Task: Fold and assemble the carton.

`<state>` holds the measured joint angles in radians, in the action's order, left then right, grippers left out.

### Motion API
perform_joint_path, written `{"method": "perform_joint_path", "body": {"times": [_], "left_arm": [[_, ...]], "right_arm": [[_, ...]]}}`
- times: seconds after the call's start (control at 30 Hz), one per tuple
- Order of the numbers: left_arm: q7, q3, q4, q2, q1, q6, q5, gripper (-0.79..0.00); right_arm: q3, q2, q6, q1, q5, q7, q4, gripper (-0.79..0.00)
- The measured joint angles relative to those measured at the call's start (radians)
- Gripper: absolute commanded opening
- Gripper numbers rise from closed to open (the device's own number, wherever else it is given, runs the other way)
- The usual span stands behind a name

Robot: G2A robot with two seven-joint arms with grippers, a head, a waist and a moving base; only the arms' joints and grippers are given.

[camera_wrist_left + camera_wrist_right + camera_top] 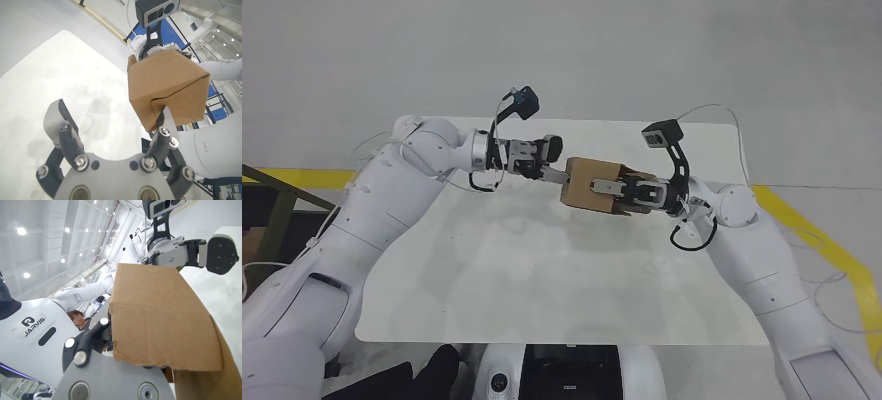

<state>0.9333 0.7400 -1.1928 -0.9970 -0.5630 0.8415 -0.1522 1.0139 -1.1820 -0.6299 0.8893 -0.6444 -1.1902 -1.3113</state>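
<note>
The carton (587, 183) is held above the far middle of the table (492, 270), its right end clamped in the right gripper (613, 188). The left gripper (113, 108) sits just left of it, jaws wide apart, with one finger (168, 118) touching the carton's left end.

A plain brown cardboard carton (589, 182), unpatterned; a smooth white rectangular table top (542, 290); a yellow painted floor stripe (302, 178) on pale grey; the left gripper (113, 108) silver-grey metal, its pads (68, 117) black
</note>
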Motion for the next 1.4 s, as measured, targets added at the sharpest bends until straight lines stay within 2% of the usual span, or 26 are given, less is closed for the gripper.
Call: {"method": "perform_joint_path", "body": {"times": [1.4], "left_arm": [[0.036,0.023,-0.029,-0.014,-0.012,-0.002,0.021,0.000]], "right_arm": [[-0.038,-0.003,0.009,-0.031,-0.021,-0.009,0.027,-0.785]]}}
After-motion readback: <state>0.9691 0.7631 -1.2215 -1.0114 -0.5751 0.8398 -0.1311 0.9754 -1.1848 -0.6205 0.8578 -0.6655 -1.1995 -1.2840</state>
